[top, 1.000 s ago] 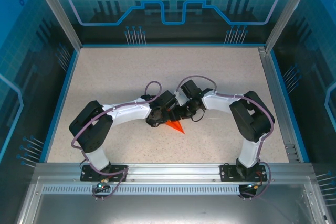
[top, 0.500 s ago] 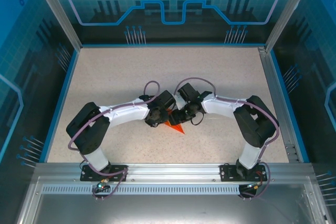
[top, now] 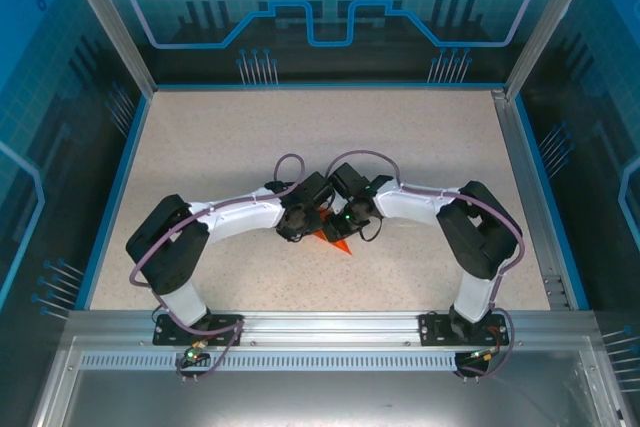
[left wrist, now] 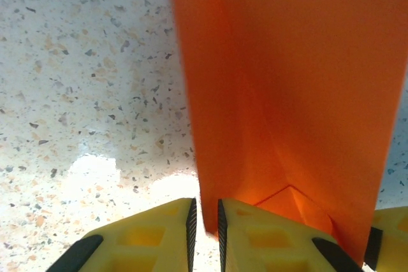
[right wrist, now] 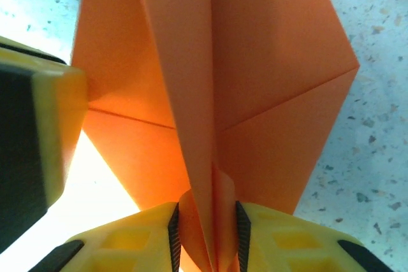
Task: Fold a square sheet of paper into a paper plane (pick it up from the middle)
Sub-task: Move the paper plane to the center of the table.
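Within left jaws and right jaws both: creased orange paper [right wrist: 268, 81], clamped.

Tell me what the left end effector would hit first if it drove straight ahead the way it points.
The paper: the left end effector pinches its edge, and it runs on ahead along that line. Past it lies the table, though depth is hard to judge.

Thing: orange paper [top: 337, 241], thin and bright, folded into layered panels with sharp creases.
Top view: small pointed wedge just below frame centre, tip toward the lower right.
Right wrist view: upright centre ridge, diagonal creases on either side.
Hold: ridge pinched in the right gripper [right wrist: 205, 237]; lower corner pinched in the left gripper [left wrist: 205, 229].
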